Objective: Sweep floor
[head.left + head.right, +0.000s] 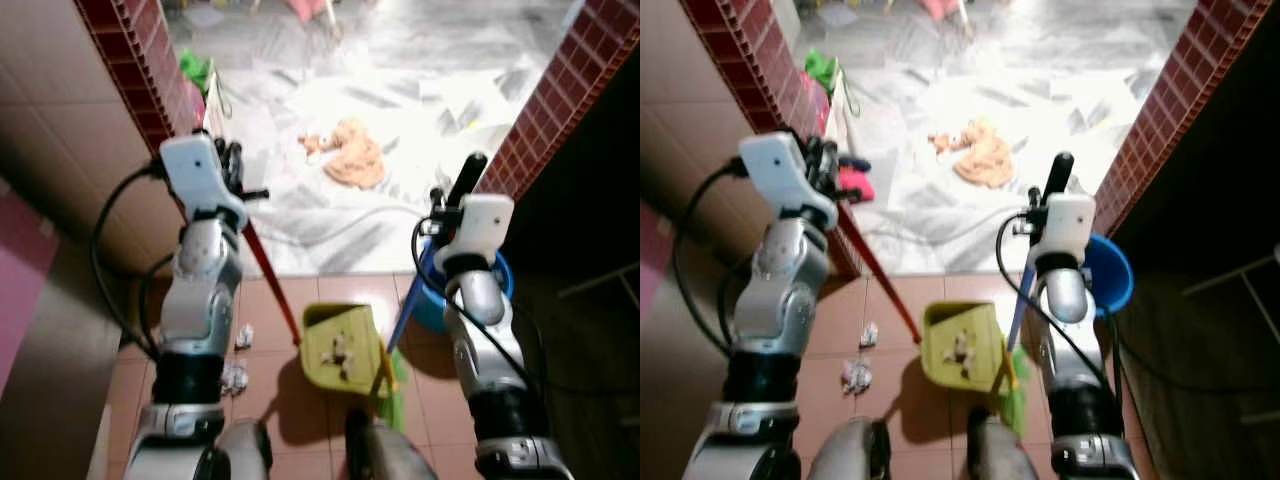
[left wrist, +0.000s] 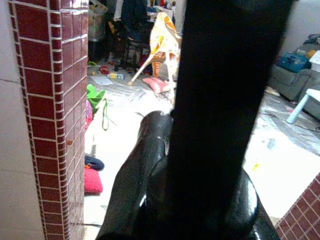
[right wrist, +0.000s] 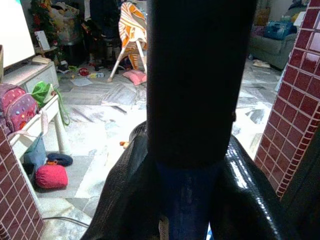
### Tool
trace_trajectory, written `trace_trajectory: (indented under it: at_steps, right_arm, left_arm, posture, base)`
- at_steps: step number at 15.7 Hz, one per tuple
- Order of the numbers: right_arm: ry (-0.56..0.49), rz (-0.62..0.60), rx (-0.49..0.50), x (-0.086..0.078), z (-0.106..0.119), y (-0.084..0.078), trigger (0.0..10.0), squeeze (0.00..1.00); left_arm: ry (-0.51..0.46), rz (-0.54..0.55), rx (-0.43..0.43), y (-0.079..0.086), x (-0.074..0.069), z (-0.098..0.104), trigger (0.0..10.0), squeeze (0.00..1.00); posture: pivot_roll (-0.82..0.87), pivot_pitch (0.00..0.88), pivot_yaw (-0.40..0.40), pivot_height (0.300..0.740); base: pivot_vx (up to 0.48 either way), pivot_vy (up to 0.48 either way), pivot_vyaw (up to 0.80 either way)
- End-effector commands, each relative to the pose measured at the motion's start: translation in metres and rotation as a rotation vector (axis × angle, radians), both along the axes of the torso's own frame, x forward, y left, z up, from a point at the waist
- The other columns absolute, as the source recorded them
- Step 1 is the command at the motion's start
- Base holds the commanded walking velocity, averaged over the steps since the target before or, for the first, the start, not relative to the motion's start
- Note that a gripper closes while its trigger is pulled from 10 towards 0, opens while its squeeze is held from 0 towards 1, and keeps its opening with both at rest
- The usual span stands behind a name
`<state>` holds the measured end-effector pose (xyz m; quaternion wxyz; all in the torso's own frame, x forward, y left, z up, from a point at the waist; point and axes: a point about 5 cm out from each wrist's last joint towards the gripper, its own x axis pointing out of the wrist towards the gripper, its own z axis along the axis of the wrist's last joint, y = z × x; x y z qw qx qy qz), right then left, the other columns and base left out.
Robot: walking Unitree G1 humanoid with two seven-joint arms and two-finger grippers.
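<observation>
A yellow-green dustpan (image 1: 345, 345) is held up above the red tile floor between my arms, with crumpled paper (image 1: 340, 350) inside it. Its red handle (image 1: 272, 275) rises up-left to my left gripper (image 1: 232, 165), which is shut on it. My right gripper (image 1: 455, 190) is shut on the blue broom handle (image 1: 405, 318), which also appears between its fingers (image 3: 125, 200) as the blue handle (image 3: 187, 200). The green bristles (image 1: 393, 385) rest against the dustpan's right side. Two paper scraps (image 1: 243, 336) (image 1: 233, 377) lie on the tiles left of the dustpan.
A blue bucket (image 1: 500, 275) sits behind my right arm. Red brick pillars (image 1: 140, 60) (image 1: 560, 90) frame a doorway to a bright marble floor with an orange cloth (image 1: 350, 155) on it. A cable (image 1: 340, 228) lies across the threshold.
</observation>
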<state>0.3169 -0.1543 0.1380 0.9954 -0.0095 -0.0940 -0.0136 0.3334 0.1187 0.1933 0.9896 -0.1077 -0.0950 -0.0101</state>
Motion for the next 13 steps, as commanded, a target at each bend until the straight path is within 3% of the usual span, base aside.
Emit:
trace_trajectory:
  at_steps: [1,9,13]
  right_arm:
    - [0.000,0.021,0.026,0.0016,0.0016,0.0059,10.0,0.00]
    - [0.003,0.018,0.015,0.0020,0.0023,0.0020,10.0,0.00]
    - [0.003,0.031,0.003,0.0031,0.0025,0.0049,10.0,0.00]
  left_arm:
    - [-0.047,-0.009,-0.018,-0.0006,-0.0019,0.0121,10.0,0.00]
    - [-0.033,-0.010,-0.025,-0.0003,-0.0032,0.0091,10.0,0.00]
    - [-0.057,-0.001,-0.030,0.0025,-0.0026,0.0127,10.0,0.00]
  posture:
    - [-0.05,0.074,0.025,0.740]
    - [-0.06,0.072,0.018,0.740]
    - [-0.06,0.072,0.013,0.740]
  base:
    - [-0.368,0.000,-0.41]
    - [-0.245,0.000,-0.41]
    - [-0.133,0.000,-0.76]
